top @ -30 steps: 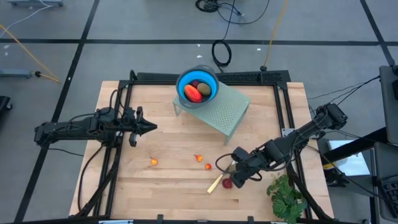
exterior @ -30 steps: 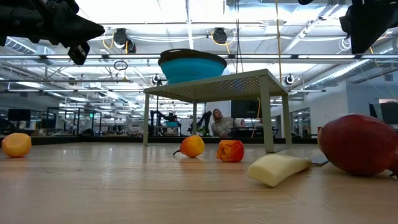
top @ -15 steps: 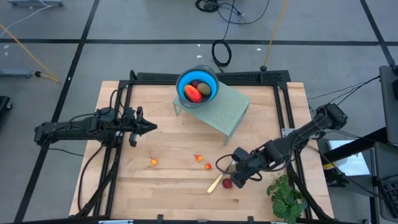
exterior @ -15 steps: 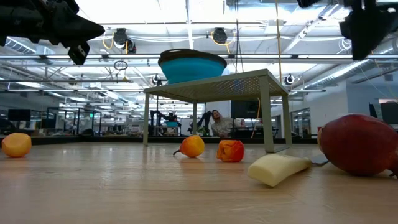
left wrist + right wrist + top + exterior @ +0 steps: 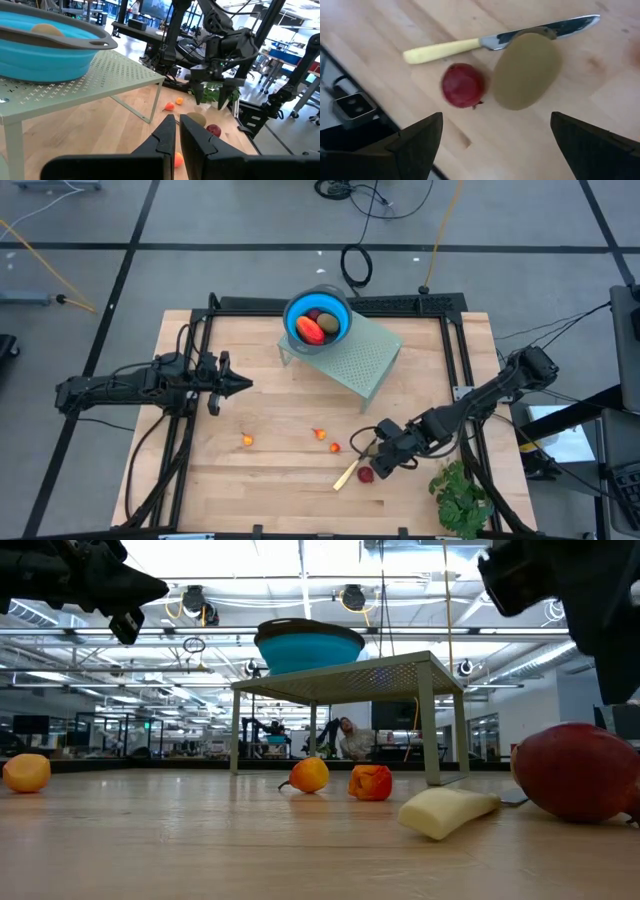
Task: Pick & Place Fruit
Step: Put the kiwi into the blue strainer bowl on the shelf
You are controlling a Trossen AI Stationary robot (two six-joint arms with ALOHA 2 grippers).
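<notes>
Table [image 5: 200, 490]: I see a wooden top, both arms over it. Left arm [image 5: 120, 388]: parked over the left side, well apart from all fruit; its gripper [image 5: 238, 385] has the fingers [image 5: 167, 134] pressed together on nothing. Right arm [image 5: 480, 402]: reaching in from the right edge; its gripper [image 5: 378, 452] hangs over the near-right part of the table with fingers [image 5: 417, 140] spread wide, empty, above a red ball [image 5: 462, 85] and a brownish-green oval [image 5: 526, 71].

Stand [image 5: 355, 358]: pale green, perforated, at the far middle of the table. Bowl [image 5: 292, 320]: blue, on the stand; inside I can see a red-orange piece [image 5: 310, 330], a dark red ball and a brownish oval.

Leafy bunch [image 5: 458, 495]: at the near-right edge, just beside the right gripper. Knife [image 5: 445, 48]: pale handle, blade tucked under the far end of the oval on the table.

The oval lies just beside the red ball; whether they touch I cannot tell. Three tiny orange-red pieces [image 5: 246, 440] [image 5: 319, 434] [image 5: 335, 447] lie on the wood: one alone in the left half, two close together near the middle.
</notes>
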